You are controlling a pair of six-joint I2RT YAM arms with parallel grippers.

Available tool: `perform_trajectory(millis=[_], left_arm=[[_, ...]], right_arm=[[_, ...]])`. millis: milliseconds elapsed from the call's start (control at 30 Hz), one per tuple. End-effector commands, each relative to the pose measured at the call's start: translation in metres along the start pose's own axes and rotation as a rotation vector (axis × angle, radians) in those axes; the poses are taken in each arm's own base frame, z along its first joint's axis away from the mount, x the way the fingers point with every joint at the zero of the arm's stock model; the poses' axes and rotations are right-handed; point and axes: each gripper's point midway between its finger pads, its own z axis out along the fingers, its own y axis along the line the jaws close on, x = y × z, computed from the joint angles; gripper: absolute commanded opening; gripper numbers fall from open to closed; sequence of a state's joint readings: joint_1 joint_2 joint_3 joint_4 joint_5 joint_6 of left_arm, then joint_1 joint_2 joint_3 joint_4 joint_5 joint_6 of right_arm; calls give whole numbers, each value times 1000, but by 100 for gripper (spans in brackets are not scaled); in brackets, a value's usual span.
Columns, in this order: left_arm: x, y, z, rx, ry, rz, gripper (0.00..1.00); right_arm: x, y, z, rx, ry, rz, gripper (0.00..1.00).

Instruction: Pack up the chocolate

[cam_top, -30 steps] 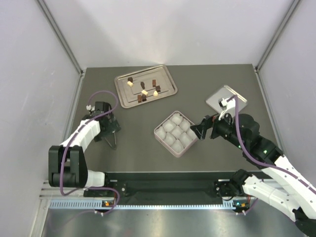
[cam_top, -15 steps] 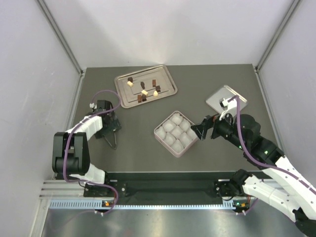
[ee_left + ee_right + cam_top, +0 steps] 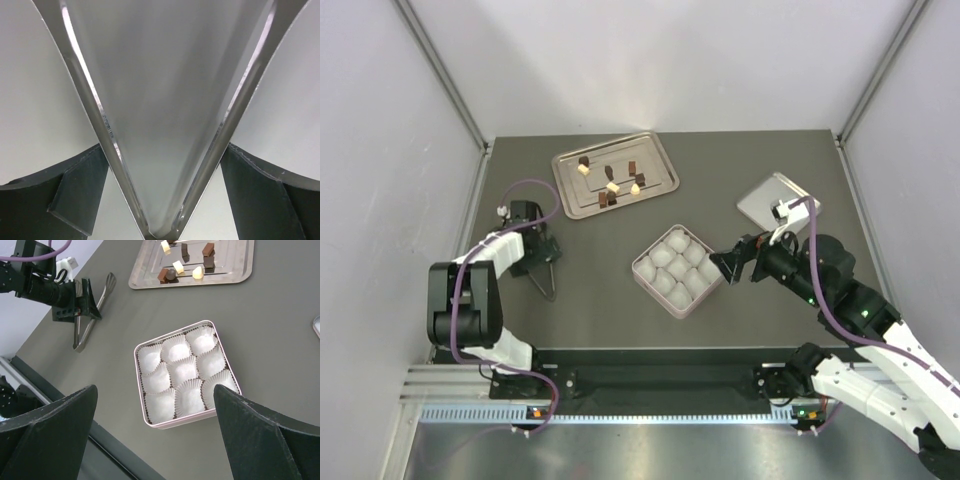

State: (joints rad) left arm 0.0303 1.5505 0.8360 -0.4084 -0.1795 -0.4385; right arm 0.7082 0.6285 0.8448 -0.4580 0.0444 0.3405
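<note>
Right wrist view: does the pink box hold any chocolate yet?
No, all nine paper cups in the pink box are empty, and the chocolate lies on the silver tray.

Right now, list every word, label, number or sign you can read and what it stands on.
None: no readable text in any view.
The pink box, silver tray, chocolate pieces and tongs show no print.
Any marking on the front rail is too small to read.
</note>
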Motion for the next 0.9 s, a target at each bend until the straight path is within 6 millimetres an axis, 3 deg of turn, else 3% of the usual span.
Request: perform_trajectory(millis=[0, 233, 333, 367, 433, 467, 567, 867], left_arm=[[-6, -2, 6, 6, -8, 7, 93], [-9, -3, -8, 17, -13, 1, 81], [-18, -1, -30, 5, -6, 24, 77], [-34, -4, -41, 13, -36, 36, 76], [-35, 0, -58, -2, -10, 58, 73], [-50, -4, -73, 13, -43, 62, 72], [-58, -8, -97, 48, -45, 83, 69], [-66, -15, -134, 116, -56, 132, 59]], right_arm=[[-13, -1, 0, 7, -52, -11, 100], [-17, 0, -3, 1, -61, -10, 100], [-19, 1, -4, -2, -63, -9, 100], [-21, 2, -5, -5, -64, -7, 100], [-21, 4, -5, -9, -64, 1, 100], [-21, 4, -5, -10, -62, 2, 100], [-22, 5, -4, -10, -62, 14, 100], [-16, 7, 5, -9, -21, 42, 100]])
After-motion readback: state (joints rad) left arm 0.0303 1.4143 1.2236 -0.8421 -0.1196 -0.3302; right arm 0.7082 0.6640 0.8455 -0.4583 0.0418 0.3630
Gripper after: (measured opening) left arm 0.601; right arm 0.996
